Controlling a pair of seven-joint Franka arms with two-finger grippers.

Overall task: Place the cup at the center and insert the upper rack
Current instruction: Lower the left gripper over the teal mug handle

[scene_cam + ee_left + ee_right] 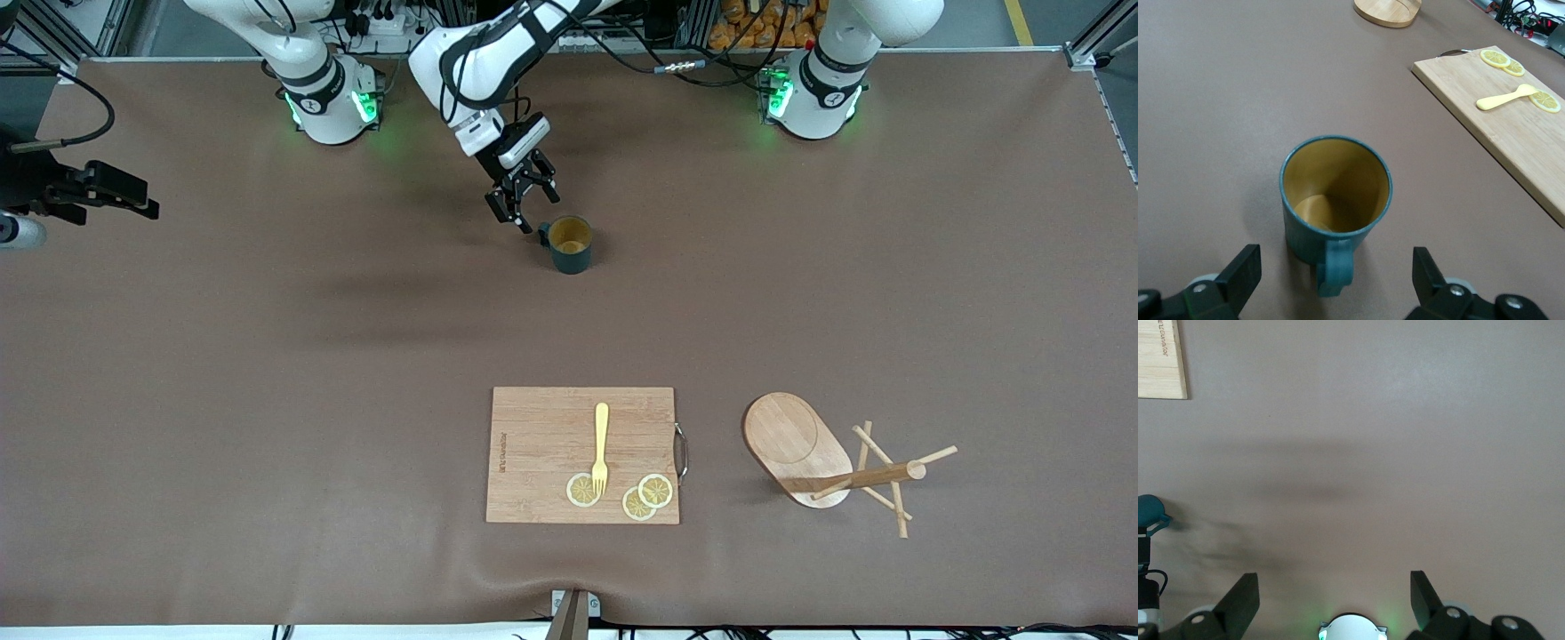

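Note:
The cup (569,244) (1336,200) stands upright on the brown table, dark teal with a yellow inside. My left gripper (526,209) (1335,267) hangs open just beside it. The cup's handle points at the gripper and lies between the spread fingers, touching neither. The upper rack (796,444) stands upright on its base toward the left arm's end, nearer the front camera, its post and pegs (876,477) rising above the table. My right gripper (1335,600) is open and empty, high over bare table near its own base, and is at the left edge of the front view.
A wooden cutting board (542,444) (1498,113) lies near the table's front edge, carrying a yellow fork (602,444) and three lemon slices (582,489). My black right gripper (89,191) juts in at the right arm's end of the table.

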